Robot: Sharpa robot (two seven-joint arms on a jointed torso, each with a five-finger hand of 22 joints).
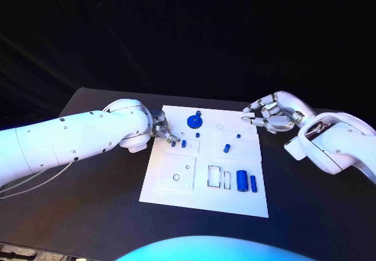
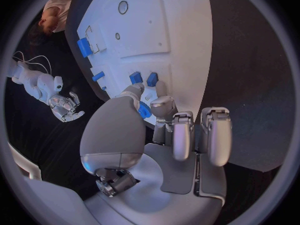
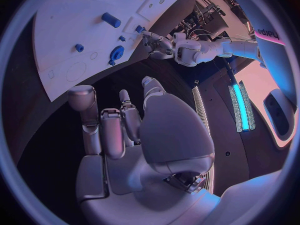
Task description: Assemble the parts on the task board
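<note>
The white task board lies mid-table. My left hand is at the board's left edge and holds nothing between thumb and a finger, just above the board. Two small blue pegs stand right beside those fingertips. A round blue wheel and a short peg sit farther in. A thick blue cylinder and a slim blue bar lie near the front right. My right hand hovers at the far right corner, fingers loosely bent, holding nothing.
Rectangular slots and a ring outline mark the board's front half. Black table surrounds the board, with free room in front and at both sides. In the right wrist view the wheel and my left hand appear across the board.
</note>
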